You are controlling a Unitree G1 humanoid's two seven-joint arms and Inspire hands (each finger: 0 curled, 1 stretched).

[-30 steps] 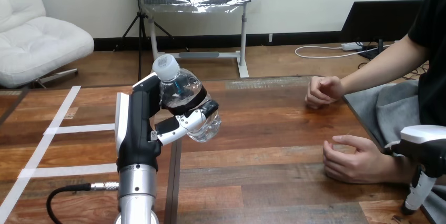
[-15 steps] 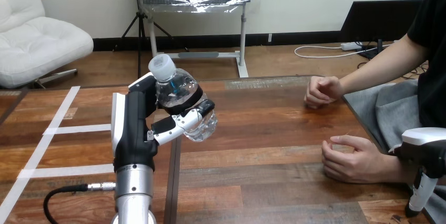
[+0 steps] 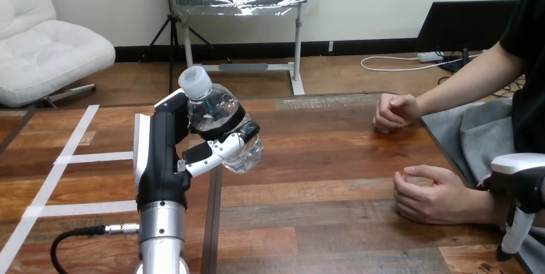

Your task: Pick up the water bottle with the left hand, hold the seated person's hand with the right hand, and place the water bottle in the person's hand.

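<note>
left hand (image 3: 168, 152): raised over the left half of the table on an upright silver forearm, its fingers and thumb curled round the water bottle – a firm grasp.
water bottle (image 3: 216, 114): clear, with a white cap and a dark band round its middle; held off the wood in the left hand, tilted so the cap leans up and to the left.
right hand (image 3: 522, 184): low at the view's right edge, just beside the wrist of the person's nearer hand – whether it grips anything cannot be told.
person's nearer hand (image 3: 427, 195): resting on the table near its right edge, fingers loosely bent, holding nothing.
person's farther hand (image 3: 393, 112): further back on the table, closed in a loose fist.
table (image 3: 321, 164): dark wooden planks, with white tape lines (image 3: 71, 157) across its left side.
bottle to person: well apart, with bare wood between them.
</note>
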